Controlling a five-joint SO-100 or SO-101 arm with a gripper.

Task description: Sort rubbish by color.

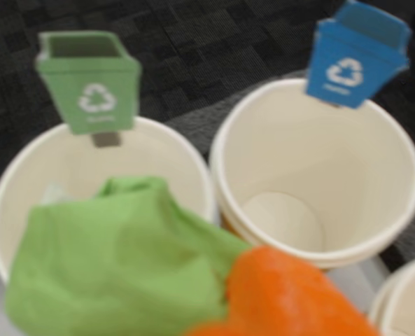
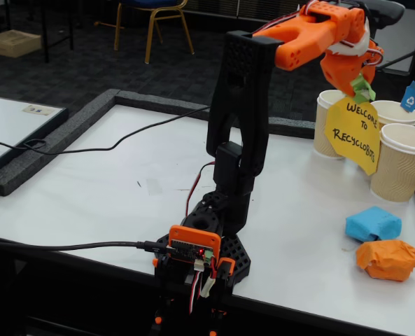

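My gripper is shut on a crumpled green paper wad and holds it over the near rim of the white cup with the green bin label. The cup with the blue bin label stands to its right and looks empty. In the fixed view the gripper hangs high at the right with the green wad above the left cup. A blue wad and an orange wad lie on the table.
A yellow "Welcome to Recyclobots" sign hangs in front of the cups. A third cup with an orange label stands nearest the table's right edge. A black cable crosses the white table. The arm's base is clamped at the front edge.
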